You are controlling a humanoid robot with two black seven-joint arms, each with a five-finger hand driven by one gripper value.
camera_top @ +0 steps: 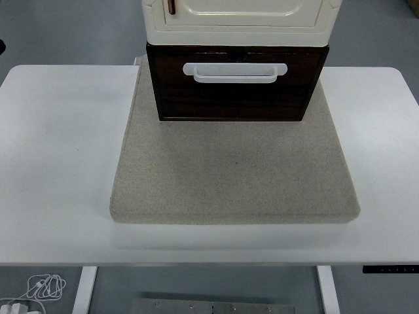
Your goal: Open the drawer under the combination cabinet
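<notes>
The combination cabinet stands at the back of the table: a cream upper cabinet on top of a dark brown drawer. The drawer front carries a wide white handle and does not jut forward beyond the cream part above it. Neither of my hands shows anywhere in the head view.
The cabinet rests on a beige mat that covers the middle of the white table. A bundle of white cable lies on the floor under the table's front left corner.
</notes>
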